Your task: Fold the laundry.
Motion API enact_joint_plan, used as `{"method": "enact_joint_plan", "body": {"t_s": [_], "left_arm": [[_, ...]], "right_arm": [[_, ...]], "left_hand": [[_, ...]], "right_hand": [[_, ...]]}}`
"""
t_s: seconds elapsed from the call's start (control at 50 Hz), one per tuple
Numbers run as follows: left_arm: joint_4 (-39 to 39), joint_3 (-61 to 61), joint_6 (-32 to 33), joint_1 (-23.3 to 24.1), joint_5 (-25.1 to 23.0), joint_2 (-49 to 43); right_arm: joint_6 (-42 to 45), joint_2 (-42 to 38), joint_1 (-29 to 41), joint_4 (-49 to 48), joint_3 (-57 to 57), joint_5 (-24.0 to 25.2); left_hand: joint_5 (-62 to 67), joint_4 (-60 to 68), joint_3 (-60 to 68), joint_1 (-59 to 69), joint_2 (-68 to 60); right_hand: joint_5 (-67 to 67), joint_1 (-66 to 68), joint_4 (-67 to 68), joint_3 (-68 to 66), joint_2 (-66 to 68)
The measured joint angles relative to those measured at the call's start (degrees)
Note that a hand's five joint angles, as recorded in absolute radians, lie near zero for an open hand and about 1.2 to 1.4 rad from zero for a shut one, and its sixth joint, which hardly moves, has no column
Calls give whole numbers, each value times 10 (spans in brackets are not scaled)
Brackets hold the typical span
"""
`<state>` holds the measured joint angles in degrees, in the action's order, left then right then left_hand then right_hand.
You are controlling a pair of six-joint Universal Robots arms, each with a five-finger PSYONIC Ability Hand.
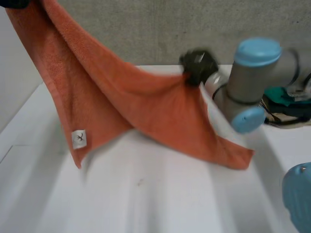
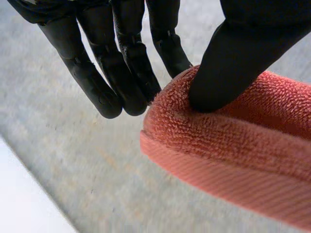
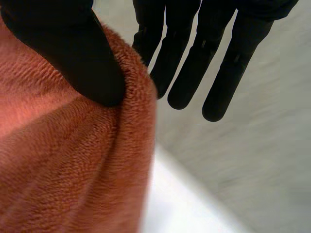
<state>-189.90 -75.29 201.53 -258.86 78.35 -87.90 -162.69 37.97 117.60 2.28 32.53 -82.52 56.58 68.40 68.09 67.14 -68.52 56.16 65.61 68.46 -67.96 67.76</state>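
An orange towel (image 1: pixel 121 97) hangs stretched between my two hands above the white table (image 1: pixel 155 199). My left hand (image 1: pixel 13 3) holds one upper corner high at the far left. In the left wrist view its thumb (image 2: pixel 243 58) pinches the towel's hemmed edge (image 2: pixel 228 145) against the fingers (image 2: pixel 121 73). My right hand (image 1: pixel 198 65) grips the other end lower, near the table's far side. Its thumb (image 3: pixel 73 53) presses the towel (image 3: pixel 68 165) against the fingers (image 3: pixel 194 63). A white label (image 1: pixel 79 139) hangs near the towel's lower left corner. The lower right corner (image 1: pixel 240 158) touches the table.
My right arm's grey elbow (image 1: pixel 257 73) stands just right of the towel. A teal object (image 1: pixel 286 97) lies at the table's right edge, and a light-blue cap (image 1: pixel 299 196) sits at the near right. A grey wall (image 1: pixel 146 29) rises behind the table.
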Motion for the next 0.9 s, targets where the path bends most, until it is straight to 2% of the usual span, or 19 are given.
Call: {"method": "enact_joint_plan", "body": {"t_s": [0.06,0.1,0.16,0.24,0.32,0.44,0.62,0.72,0.82,0.9], "left_arm": [[-7,32,3,-23,18,-45],[-10,54,3,-33,33,-70],[-13,96,1,-42,64,-113],[-10,131,-4,-41,91,-154],[-3,137,-10,-32,104,-187],[-5,74,-12,-24,108,-215],[-37,-64,2,-24,74,-234],[-38,-101,15,-27,59,-244],[-37,-109,21,-35,57,-244],[-36,-108,21,-45,58,-235]], "right_arm": [[-1,48,-9,-85,-21,-59],[-1,77,-12,-132,-19,-75],[-1,129,-14,-200,11,-74],[0,174,-14,-240,71,-46],[2,195,-15,-243,142,-25],[16,207,-17,-223,276,-21],[49,210,-28,-206,470,-21],[52,194,-35,-197,514,-14],[32,188,-47,-193,519,-2],[-17,189,-65,-193,511,7]], "left_hand": [[0,0,1,0,-1],[0,0,1,0,-1],[0,0,1,0,-1],[0,0,1,0,-1],[0,0,1,0,-1],[0,0,1,0,-1],[0,0,1,0,-1],[0,0,1,0,-1],[0,0,1,0,-1],[0,0,1,0,-1]], "right_hand": [[0,0,0,0,0],[0,0,0,0,0],[0,0,0,0,0],[0,0,0,0,0],[0,0,0,-1,0],[0,0,2,-1,0],[0,0,2,-1,0],[0,-1,2,-1,0],[-96,-92,-118,115,-116],[-202,-192,-220,215,-216]]}}
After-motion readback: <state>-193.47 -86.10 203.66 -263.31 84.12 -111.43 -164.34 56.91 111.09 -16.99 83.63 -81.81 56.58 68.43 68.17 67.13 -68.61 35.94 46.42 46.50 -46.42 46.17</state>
